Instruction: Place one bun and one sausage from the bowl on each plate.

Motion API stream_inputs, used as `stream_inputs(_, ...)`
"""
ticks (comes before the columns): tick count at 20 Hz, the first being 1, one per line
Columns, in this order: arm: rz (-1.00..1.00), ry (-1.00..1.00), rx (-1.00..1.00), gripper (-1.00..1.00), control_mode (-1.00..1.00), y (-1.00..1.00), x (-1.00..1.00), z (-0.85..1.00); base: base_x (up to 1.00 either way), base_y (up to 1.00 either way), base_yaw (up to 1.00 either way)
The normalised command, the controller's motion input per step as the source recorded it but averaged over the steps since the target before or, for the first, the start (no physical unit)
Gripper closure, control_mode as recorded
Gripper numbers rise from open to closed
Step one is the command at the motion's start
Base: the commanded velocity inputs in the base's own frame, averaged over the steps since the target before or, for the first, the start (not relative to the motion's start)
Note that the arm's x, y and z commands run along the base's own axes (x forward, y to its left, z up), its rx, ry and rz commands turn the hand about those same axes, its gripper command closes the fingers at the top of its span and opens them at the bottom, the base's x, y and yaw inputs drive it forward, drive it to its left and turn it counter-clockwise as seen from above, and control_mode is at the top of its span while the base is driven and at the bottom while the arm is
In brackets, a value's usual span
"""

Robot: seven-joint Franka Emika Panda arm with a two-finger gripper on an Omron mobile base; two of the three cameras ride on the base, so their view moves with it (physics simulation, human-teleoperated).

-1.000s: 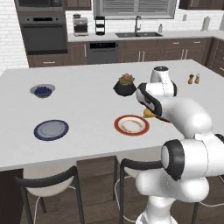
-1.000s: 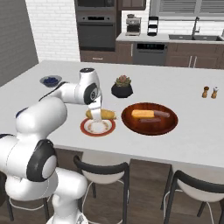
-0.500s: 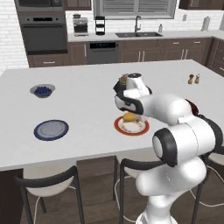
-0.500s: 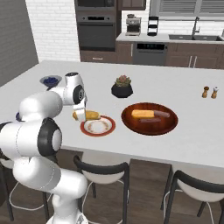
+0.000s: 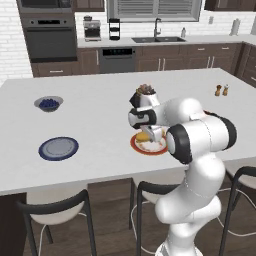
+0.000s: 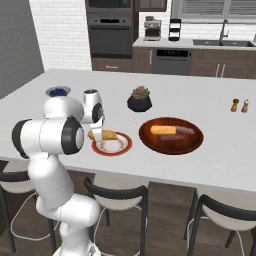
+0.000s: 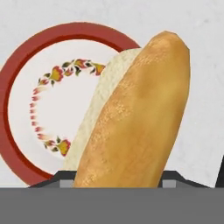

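**Q:** What does the gripper (image 6: pixel 100 131) carry, and where does it hang?

**A:** Its jaws are partly open and clamped on a bun (image 7: pixel 140 118). In the hand view the bun rises from 6 o'clock toward 1 o'clock, overlapping the right side of the red-rimmed plate (image 7: pixel 13 109) beneath it. In the right base view the bun (image 6: pixel 106 134) sits over the plate's (image 6: pixel 122 148) 9 o'clock edge.

**Q:** What lies beyond, reading outward?

**A:** In the right base view, the bowl (image 6: pixel 195 145) stands just beside the red-rimmed plate at its 3 o'clock, holding a second bun (image 6: pixel 162 130) and a sausage (image 6: pixel 184 131). In the left base view, the blue-rimmed plate (image 5: pixel 58 148) lies well apart at the red-rimmed plate's 9 o'clock, with nothing on it.
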Motion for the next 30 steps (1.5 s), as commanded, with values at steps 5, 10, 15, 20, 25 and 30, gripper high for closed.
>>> stream_inputs(5,0.0,-0.06,0.07,1.0,-1.0,-0.05,0.13,-0.44,0.0,0.0,0.0)
stream_inputs(10,0.0,-0.1,0.08,1.0,-1.0,0.0,0.46,-0.31,0.0,0.0,0.0)
stream_inputs(15,0.0,-0.07,0.03,-1.0,-1.0,-0.01,0.34,-0.35,0.0,0.0,0.0)
stream_inputs(20,0.01,-0.05,0.0,-1.0,-1.0,-0.07,-0.05,0.06,0.0,0.0,0.0)
stream_inputs(25,0.0,-0.01,0.01,-1.0,-1.0,-0.11,-0.28,0.61,0.0,0.0,0.0)
stream_inputs(30,0.0,-0.03,0.04,-1.0,-1.0,-0.3,-0.76,0.98,0.0,0.0,0.0)
